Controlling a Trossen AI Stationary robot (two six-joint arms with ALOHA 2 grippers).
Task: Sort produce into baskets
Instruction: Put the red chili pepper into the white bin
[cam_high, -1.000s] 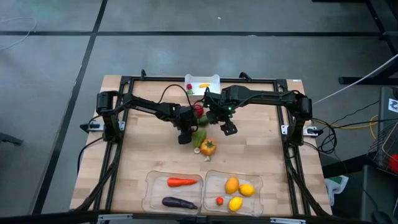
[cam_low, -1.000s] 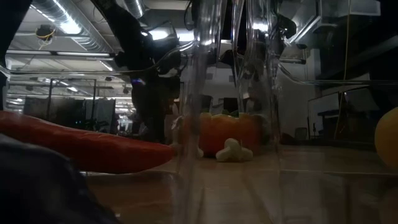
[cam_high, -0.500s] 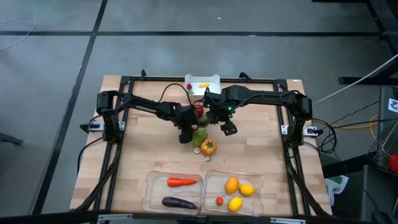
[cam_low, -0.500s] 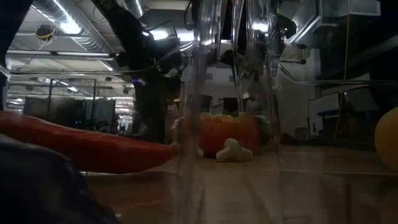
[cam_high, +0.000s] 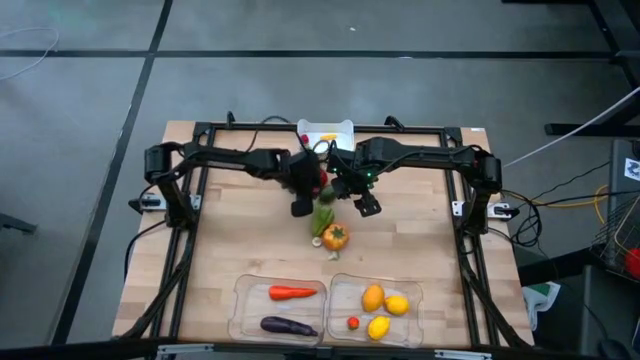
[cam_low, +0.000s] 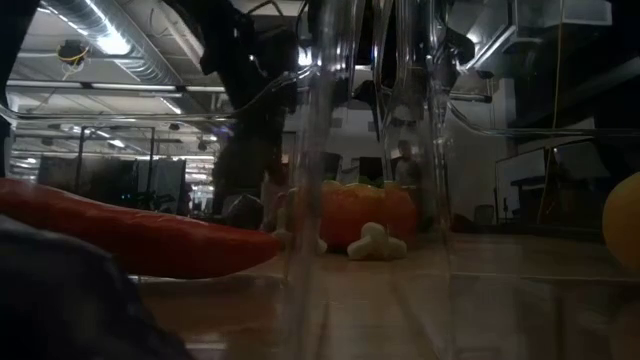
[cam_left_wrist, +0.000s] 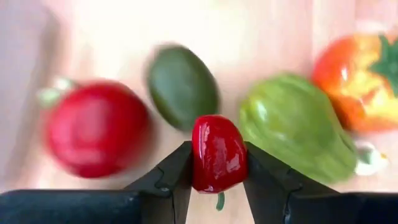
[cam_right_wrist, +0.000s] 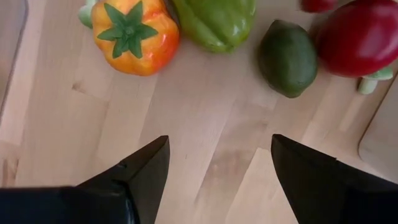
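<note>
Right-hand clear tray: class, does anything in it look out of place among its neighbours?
Yes. In the right clear tray, a tiny red piece sits beside three much larger yellow-orange fruits. It is the only red item there and far smaller than the others. Nothing looks spilled or damaged.

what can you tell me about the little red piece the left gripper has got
The small red piece is glossy and smooth, like moulded plastic, rounded at one end and narrowing toward the other, with a thin green stem showing beneath it. The left gripper is shut on it, one dark finger pressing each side. It is held above the wooden table, clear of the produce lying there. What kind of produce it stands for I cannot tell.
</note>
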